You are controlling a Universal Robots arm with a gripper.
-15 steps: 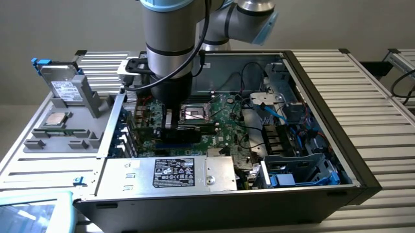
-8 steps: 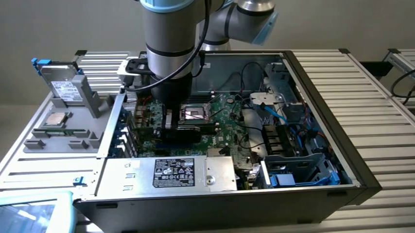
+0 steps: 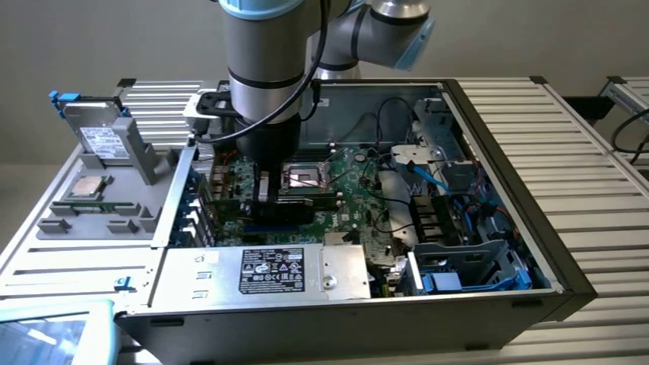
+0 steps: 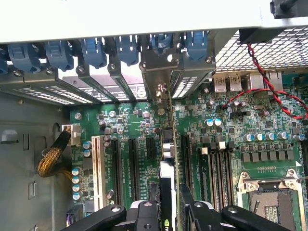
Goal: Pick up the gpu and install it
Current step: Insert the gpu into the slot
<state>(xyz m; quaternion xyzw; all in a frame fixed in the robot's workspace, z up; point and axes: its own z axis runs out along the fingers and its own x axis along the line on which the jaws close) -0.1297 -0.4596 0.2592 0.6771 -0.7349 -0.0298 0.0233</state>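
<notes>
The gripper [image 4: 168,211] is clenched on the gpu [image 4: 167,149], one black finger [image 4: 147,214] pressed to each face of the card. The card is seen edge-on, standing upright over the long black slots [image 4: 132,168] of the motherboard [image 4: 231,144]. Its silver bracket [image 4: 161,67] reaches the row of rear openings under the blue clips [image 4: 94,50]. In the exterior view the gripper [image 3: 266,190] hangs low inside the open computer case [image 3: 527,228], over the slot area on that view's left half of the board.

There is little to read. A small green mark sits on the black part of the card between the fingers, and white print is scattered over the board; both are too small to make out. The power supply [image 3: 335,277] at the near edge of the case carries a black label [image 3: 272,270] with white lettering and symbols that cannot be read. Outside the case, on the exterior view's left, a silver drive [image 3: 102,141] with a white label stands in a grey holder [image 3: 132,213], its text unreadable.

The bare slots lie to both sides of the card, a white one [image 4: 96,168] further out. Toward the processor socket [image 4: 269,202] the board is crowded with small round parts, and a red and black twisted wire [image 4: 269,77] crosses above them. The case walls ring the board, while the top stands open around the arm.
</notes>
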